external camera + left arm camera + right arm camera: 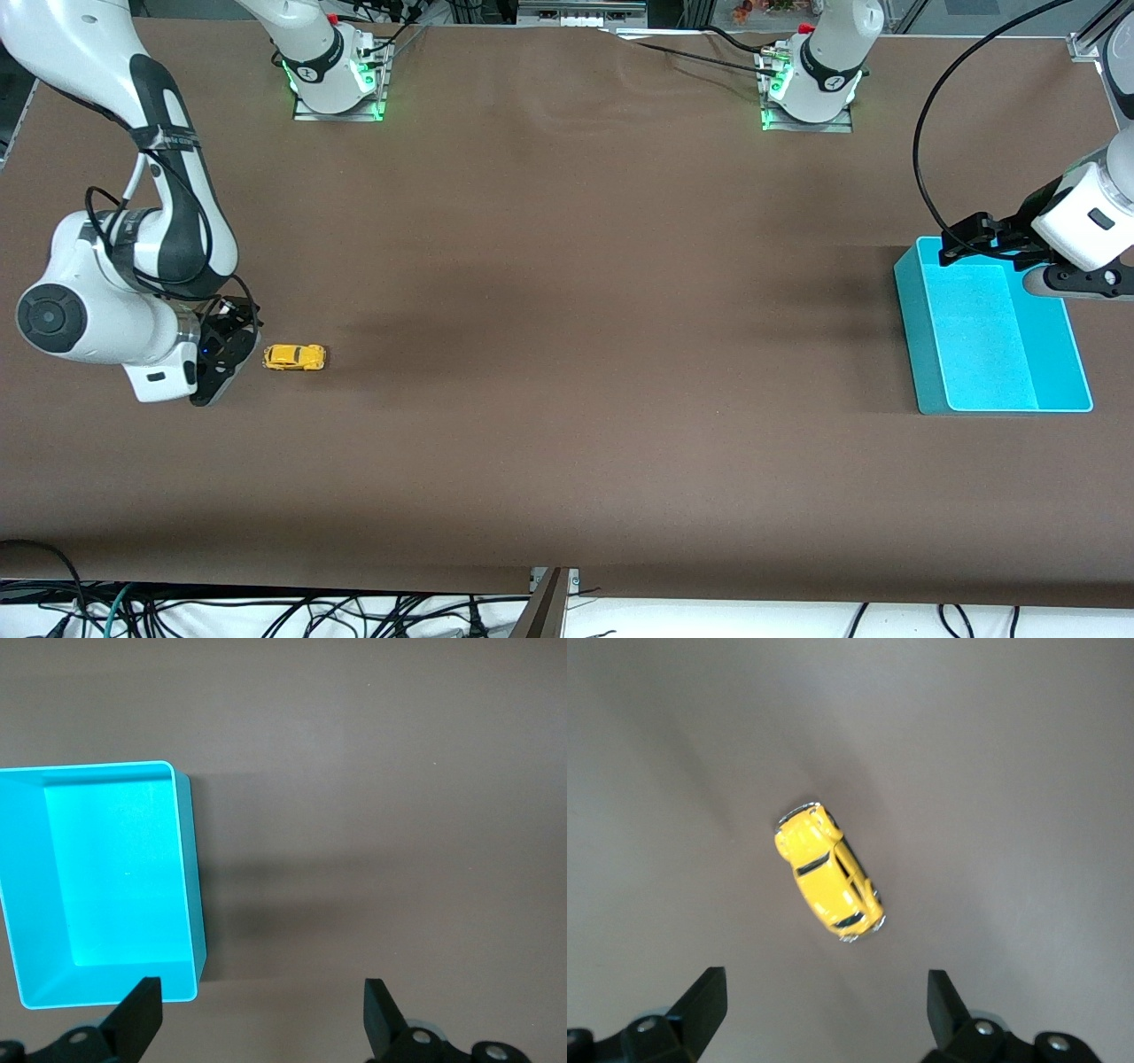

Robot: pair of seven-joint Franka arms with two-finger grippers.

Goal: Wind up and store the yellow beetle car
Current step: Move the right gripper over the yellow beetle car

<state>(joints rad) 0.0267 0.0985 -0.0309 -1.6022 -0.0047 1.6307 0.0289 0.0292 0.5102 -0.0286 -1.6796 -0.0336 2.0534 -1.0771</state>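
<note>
I see the yellow beetle car (294,357) sitting on its wheels on the brown tabletop (567,354), toward the right arm's end, at about nine o'clock in my front view. My right pincer (213,368) hangs well above the table, off to the car's side, toward the tabletop's end, not touching the car. In the right wrist view the car (828,873) lies at a slant ahead of the two dark fingers (700,1001), which stand wide apart with nothing between them.

At three o'clock in the front view a turquoise bin (921,354) rests on the tabletop at the left arm's end, nothing in it. My left pincer (970,237) hovers over the bin's rim nearest the bases. The left wrist view shows its fingers (142,1014) spread wide and empty, with the bin (190,868) below.
</note>
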